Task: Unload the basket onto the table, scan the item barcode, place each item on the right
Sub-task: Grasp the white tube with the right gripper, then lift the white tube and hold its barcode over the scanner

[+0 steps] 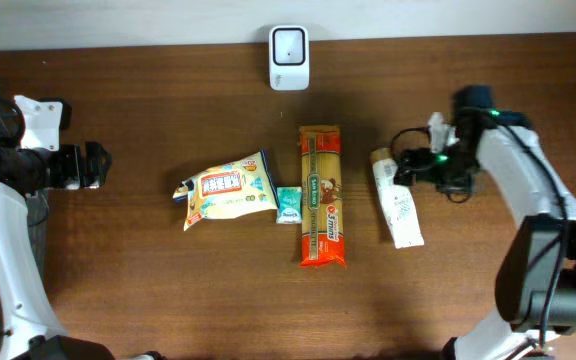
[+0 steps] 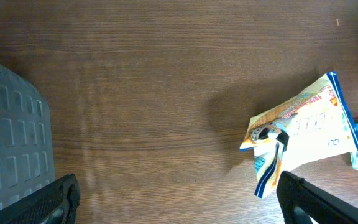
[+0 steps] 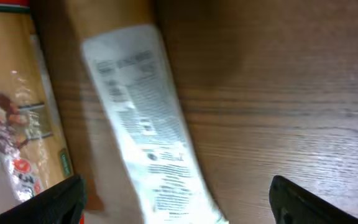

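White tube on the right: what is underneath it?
Only the wooden table. The tube lies flat on it, printed side up, with nothing else showing beneath. Its underside is covered, so any barcode there cannot be seen.

White tube [image 1: 396, 205] with tan cap lies flat, print up, beneath the right gripper [image 1: 404, 170], between its spread jaws. White scanner [image 1: 289, 44] stands well apart, back centre.

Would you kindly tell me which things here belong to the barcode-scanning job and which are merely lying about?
Job: white scanner; white tube, lying beneath the open right gripper.
Lying about, perhaps awaiting their turn: snack bag; small teal packet; spaghetti pack.
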Robot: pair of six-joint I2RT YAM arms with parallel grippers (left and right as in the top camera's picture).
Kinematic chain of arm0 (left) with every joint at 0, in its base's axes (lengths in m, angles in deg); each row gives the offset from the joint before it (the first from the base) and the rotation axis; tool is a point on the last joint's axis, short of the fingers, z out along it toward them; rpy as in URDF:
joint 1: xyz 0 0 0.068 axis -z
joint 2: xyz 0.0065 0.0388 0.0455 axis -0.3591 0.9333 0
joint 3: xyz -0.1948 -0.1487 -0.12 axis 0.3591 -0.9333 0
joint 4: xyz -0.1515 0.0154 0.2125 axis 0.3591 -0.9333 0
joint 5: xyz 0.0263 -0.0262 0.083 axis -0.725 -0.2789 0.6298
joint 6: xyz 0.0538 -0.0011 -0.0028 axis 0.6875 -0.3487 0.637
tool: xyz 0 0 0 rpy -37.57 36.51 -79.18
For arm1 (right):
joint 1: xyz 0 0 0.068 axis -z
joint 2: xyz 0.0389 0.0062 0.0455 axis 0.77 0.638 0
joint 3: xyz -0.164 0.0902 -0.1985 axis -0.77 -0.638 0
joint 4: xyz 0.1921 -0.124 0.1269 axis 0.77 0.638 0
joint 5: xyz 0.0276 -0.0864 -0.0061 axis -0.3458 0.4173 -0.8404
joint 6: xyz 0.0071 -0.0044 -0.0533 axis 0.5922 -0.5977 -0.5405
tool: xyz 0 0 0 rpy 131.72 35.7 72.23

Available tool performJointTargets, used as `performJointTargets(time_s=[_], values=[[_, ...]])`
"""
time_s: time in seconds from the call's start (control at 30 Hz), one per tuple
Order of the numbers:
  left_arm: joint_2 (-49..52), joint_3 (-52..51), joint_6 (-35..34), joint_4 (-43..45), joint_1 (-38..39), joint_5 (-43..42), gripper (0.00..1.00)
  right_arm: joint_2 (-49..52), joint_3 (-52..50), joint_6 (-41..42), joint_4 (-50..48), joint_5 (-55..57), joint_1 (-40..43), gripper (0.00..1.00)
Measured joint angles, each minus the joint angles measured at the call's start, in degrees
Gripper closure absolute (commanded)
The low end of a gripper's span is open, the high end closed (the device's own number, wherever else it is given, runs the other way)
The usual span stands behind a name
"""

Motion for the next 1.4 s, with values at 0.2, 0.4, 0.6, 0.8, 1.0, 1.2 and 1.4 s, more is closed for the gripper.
performJointTargets(time_s=[0.2, 0.4, 0.6, 0.8, 1.0, 1.2, 1.4], values=[[0.0, 0.0, 0.0, 0.0, 0.0, 0.0, 0.01, 3.5, -13.0, -5.2, -7.9, -16.2, 9.1, 0.3], [0.0, 0.0, 0.0, 0.0, 0.0, 0.0, 0.01, 3.5, -20.3, -6.3, -15.1, -24.5, 9.1, 0.68], [0.0, 0.0, 0.0, 0.0, 0.0, 0.0, 0.01, 2.0, -28.1, -2.9, -26.5, -33.0, 9.2, 0.96], [0.0, 0.0, 0.0, 0.0, 0.0, 0.0, 0.01, 2.3, -21.1, -0.9, -15.7, -31.8, 8.5, 0.96], [0.0, 0.0, 0.0, 0.0, 0.0, 0.0, 0.01, -3.8, 4.5, -8.9, 6.2, -27.1, -0.3, 0.96], [0.0, 0.0, 0.0, 0.0, 0.0, 0.0, 0.01, -6.2, 14.2, -13.4, 8.6, -30.3, -14.1, 0.96], [0.0, 0.0, 0.0, 0.0, 0.0, 0.0, 0.01, -6.2, 14.2, -14.5, 7.5, -34.7, -15.6, 0.96]])
